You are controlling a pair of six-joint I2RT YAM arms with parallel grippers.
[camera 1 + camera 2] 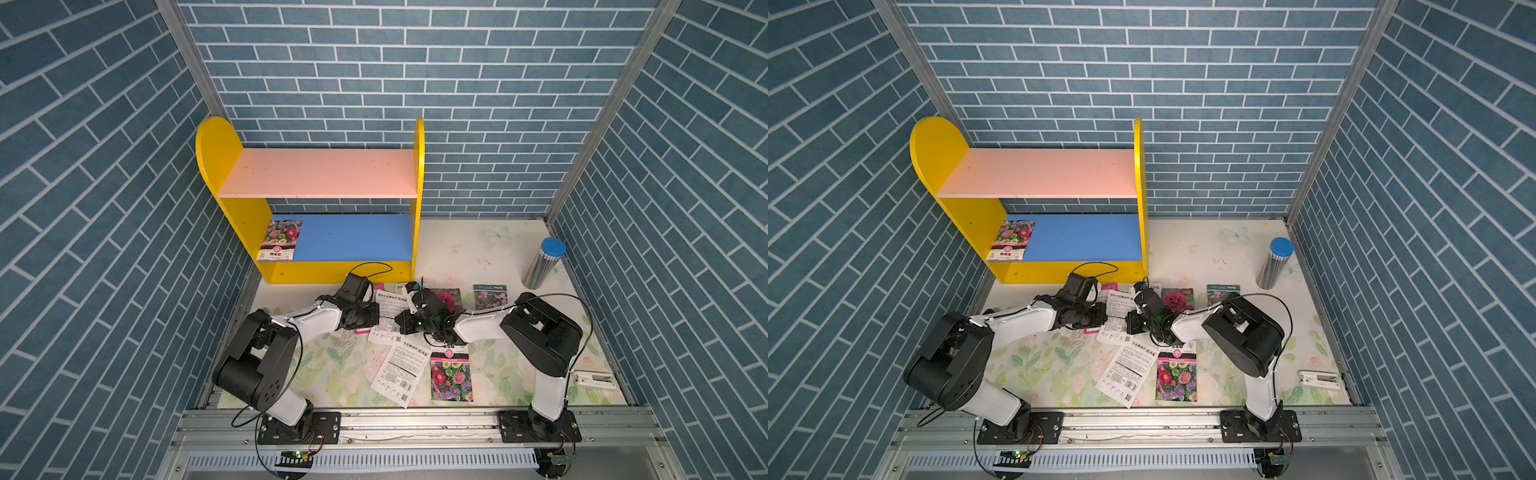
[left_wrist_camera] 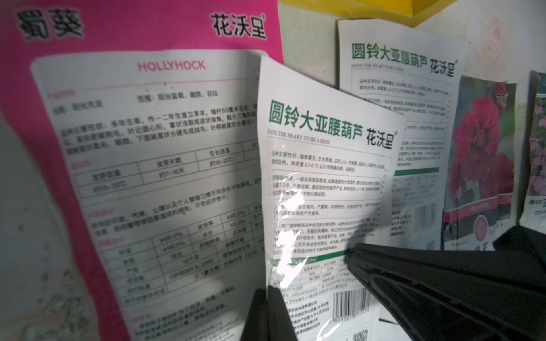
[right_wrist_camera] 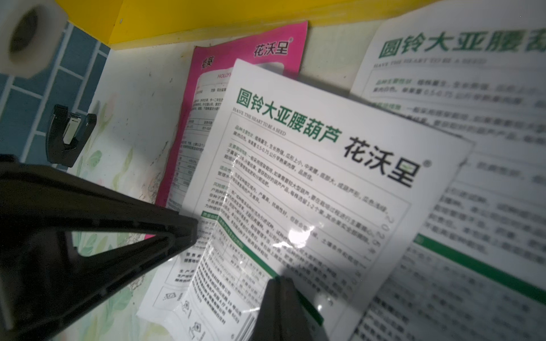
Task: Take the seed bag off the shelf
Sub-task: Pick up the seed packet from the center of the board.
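Not finished: a flowery seed bag sits on the shelf, left end of the blue lower board. Meanwhile the left pincer and right pincer both look clamped on one white packet down at the bench.

Your way onto the blue lower board is open beside the seed bag; pink upper board overhead, yellow side panels at both ends.
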